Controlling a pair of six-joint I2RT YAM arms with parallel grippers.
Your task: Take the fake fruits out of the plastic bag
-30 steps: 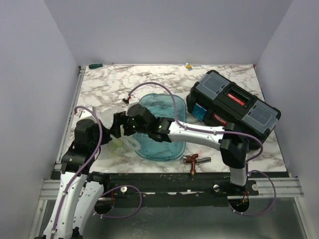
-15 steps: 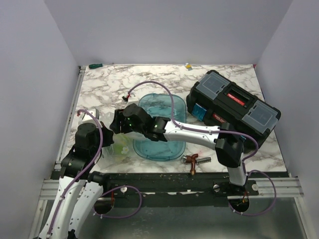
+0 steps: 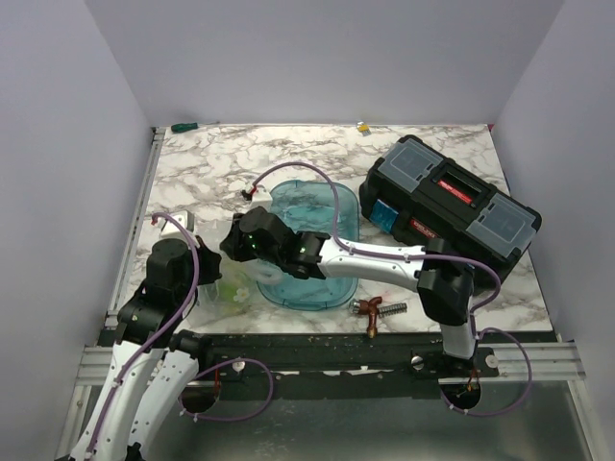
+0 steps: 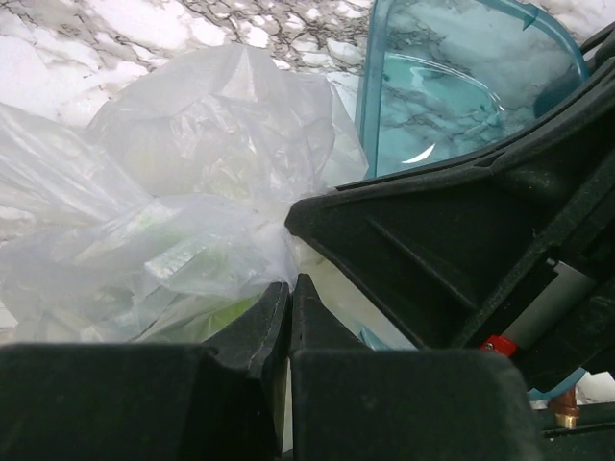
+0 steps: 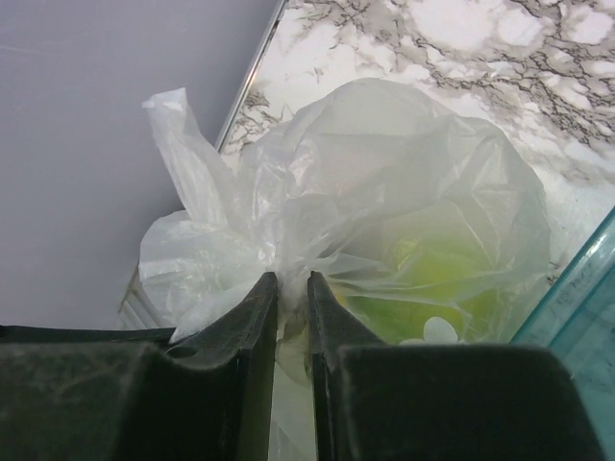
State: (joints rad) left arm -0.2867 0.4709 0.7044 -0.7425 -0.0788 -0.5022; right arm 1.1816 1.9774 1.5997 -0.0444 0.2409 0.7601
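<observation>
The plastic bag (image 5: pixel 384 173) is held up over the marble table (image 3: pixel 211 163), just left of the teal tray (image 4: pixel 461 86). The fake fruits (image 5: pixel 437 274) are showing yellow-green through the film. Your left gripper (image 4: pixel 289 298) is pinching a fold of film, jaws closed on it. Your right gripper (image 5: pixel 291 298) is clamping gathered film.

Judgement: the film is looking thin, soft and slippery, and the fruits light, rigid and likely to roll. You are best gripping bunched film, since a single layer could tear.
</observation>
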